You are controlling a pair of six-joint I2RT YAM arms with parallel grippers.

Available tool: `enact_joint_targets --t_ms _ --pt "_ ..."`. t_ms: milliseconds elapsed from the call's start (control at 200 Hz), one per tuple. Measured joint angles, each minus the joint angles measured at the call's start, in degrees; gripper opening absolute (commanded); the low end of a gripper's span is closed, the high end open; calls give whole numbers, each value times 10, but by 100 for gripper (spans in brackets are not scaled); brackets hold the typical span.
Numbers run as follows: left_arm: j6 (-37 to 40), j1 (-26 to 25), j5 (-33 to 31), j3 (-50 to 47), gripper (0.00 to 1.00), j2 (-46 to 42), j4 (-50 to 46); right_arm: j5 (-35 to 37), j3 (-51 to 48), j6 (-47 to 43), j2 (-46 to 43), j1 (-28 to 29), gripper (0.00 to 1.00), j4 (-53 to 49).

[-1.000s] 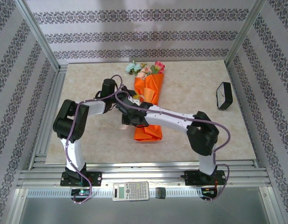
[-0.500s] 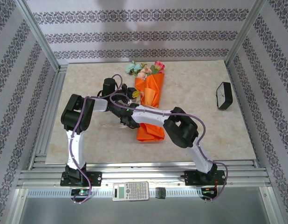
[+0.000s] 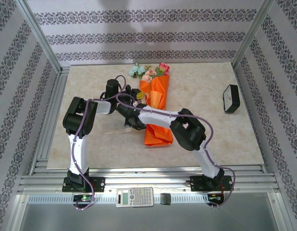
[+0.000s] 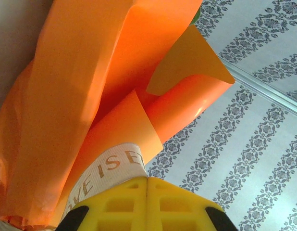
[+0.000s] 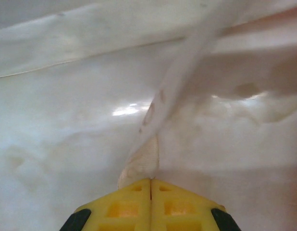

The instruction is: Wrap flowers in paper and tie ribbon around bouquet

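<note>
The bouquet point(image 3: 156, 115) lies on the table as an orange paper point(image 4: 86, 91) cone, narrow end toward me. The flowers point(image 3: 149, 72), pink, red and pale blue, stick out of its far end. My left gripper point(image 4: 147, 179) is at the cone's left side point(image 3: 137, 97), shut on the beige ribbon point(image 4: 112, 166); this lettered strip runs against the paper. My right gripper point(image 5: 151, 180) is low over the table just left of the cone point(image 3: 130, 121). It is shut on another stretch of the ribbon point(image 5: 146, 161), which rises to the upper right.
A small black object point(image 3: 230, 98) stands at the table's right side. A calculator point(image 3: 134, 196) lies on the front rail between the arm bases. Aluminium frame posts and patterned walls close in the table point(image 3: 91, 144) on three sides.
My right gripper has shut on the ribbon. The right arm's elbow has swung left and inward, and the cone's narrow end has shifted slightly right. The left gripper stayed shut.
</note>
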Motion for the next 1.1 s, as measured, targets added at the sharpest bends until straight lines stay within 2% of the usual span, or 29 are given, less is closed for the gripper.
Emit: enact_joint_targets --t_ms 185,460,594,759,929,1104 --pt "0 0 0 0 0 0 0 -58 26 -69 -61 5 0 15" --pt "1 0 0 0 0 0 0 -208 44 -163 -153 24 0 61" --pt "1 -1 0 0 0 0 0 -274 4 -191 -189 28 0 82" --pt "1 -2 0 0 0 0 0 -315 -76 -200 -262 20 0 90" --pt "3 -2 -3 0 0 0 -1 -339 -167 -199 -370 -39 0 88" --pt "7 -3 -9 0 0 0 -3 -370 -224 -207 -466 -172 0 54"
